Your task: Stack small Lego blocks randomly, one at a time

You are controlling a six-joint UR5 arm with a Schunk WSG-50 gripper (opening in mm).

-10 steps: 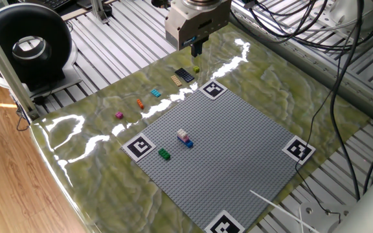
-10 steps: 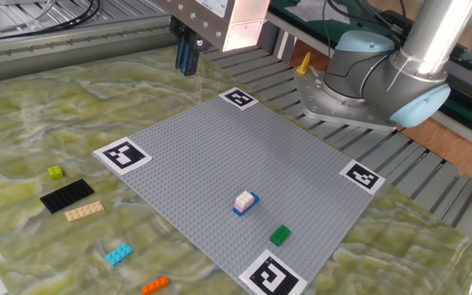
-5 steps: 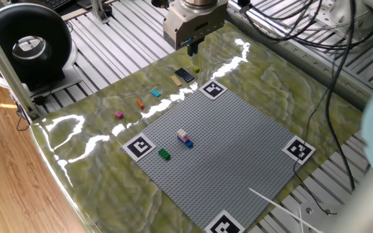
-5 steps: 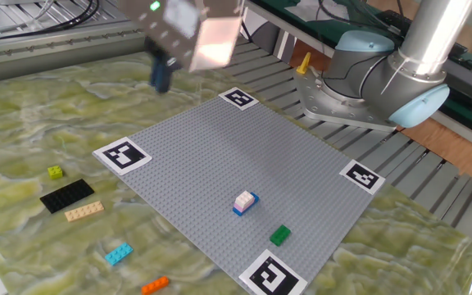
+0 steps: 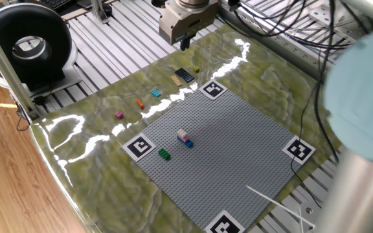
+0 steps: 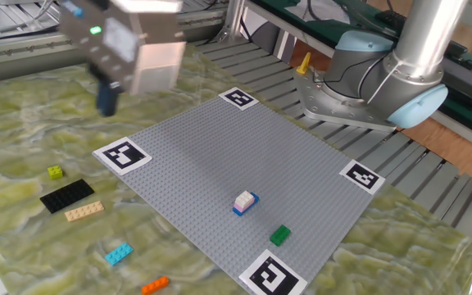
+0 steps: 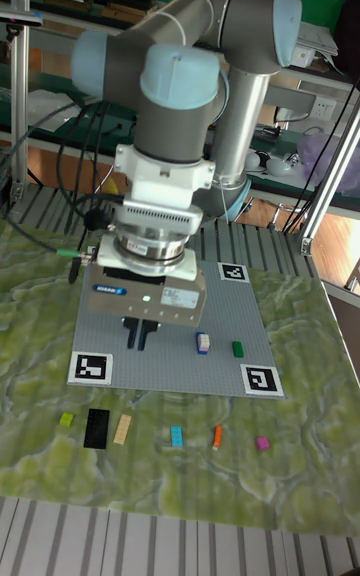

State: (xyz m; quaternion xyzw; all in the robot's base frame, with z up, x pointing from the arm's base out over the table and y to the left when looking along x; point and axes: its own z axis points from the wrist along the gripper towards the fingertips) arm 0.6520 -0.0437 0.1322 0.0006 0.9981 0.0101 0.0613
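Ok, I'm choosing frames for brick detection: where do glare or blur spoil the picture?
One fixed view: bright white glare streaks lie on the green mat, next to the loose bricks such as the orange brick. The other fixed view: the hand is smeared by motion blur; the bricks stay sharp. Tall fixed view: even light, the hand is sharp.

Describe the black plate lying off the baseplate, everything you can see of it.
The black plate is a thin, flat, rectangular studded piece, plastic by its look, larger than the bricks nearby. It lies flat on the green mat, off the grey baseplate, between a yellow-green brick and a tan brick, touching neither. Nothing holds it; the claw hangs apart from it.
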